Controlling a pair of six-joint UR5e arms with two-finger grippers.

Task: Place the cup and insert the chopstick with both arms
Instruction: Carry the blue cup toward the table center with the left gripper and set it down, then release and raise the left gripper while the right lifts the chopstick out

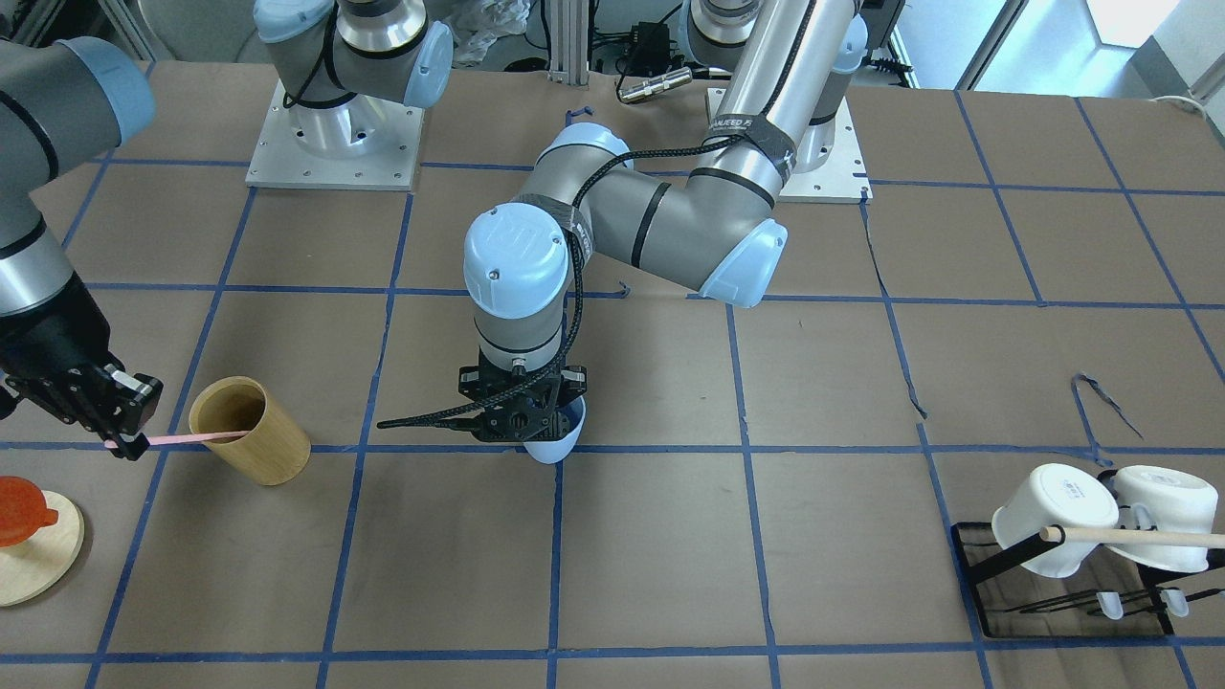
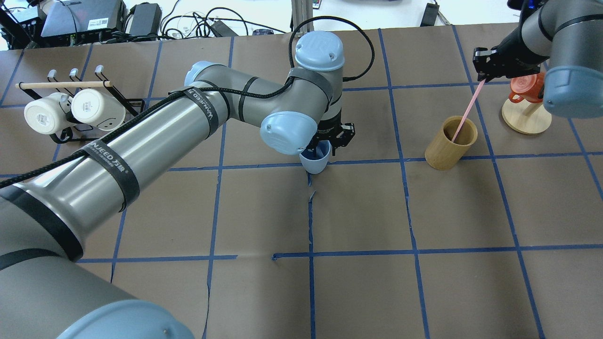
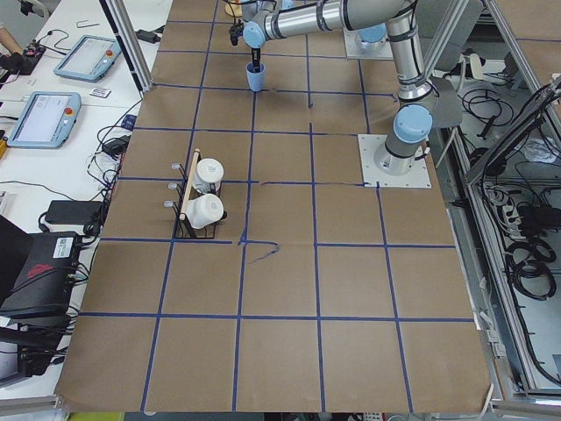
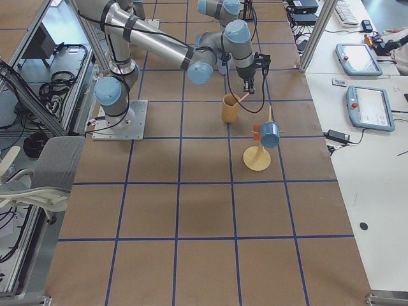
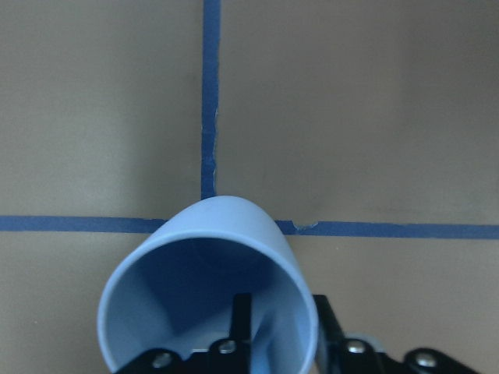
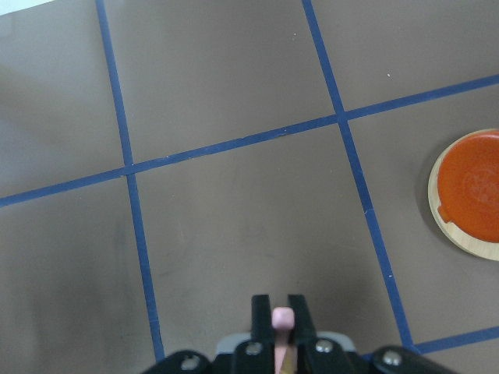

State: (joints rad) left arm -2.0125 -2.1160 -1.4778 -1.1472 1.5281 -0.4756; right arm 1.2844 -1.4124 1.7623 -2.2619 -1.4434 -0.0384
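Your left gripper [image 5: 284, 331] is opening at the rim of the pale blue plastic cup [image 5: 204, 288], with one finger inside the wall and one outside. The cup is tilted over a crossing of blue tape lines [image 5: 209, 117] near the middle of the brown paper-covered counter [image 2: 362, 212]. These views do not show whether its base touches down. Far off on the robot's right side, your right gripper [image 6: 281, 315] is closed narrowly on the upper end of the thin pink chopstick [image 2: 467, 109]. The chopstick slants down so its lower end sits inside the mouth of the tan bamboo cylinder holder [image 2: 447, 150]. Only the left half looks like it is at the release stage. Next, finish opening and lift straight up so the inner finger clears the rim. On the right, keep hold of the chopstick and lift it out of the holder.
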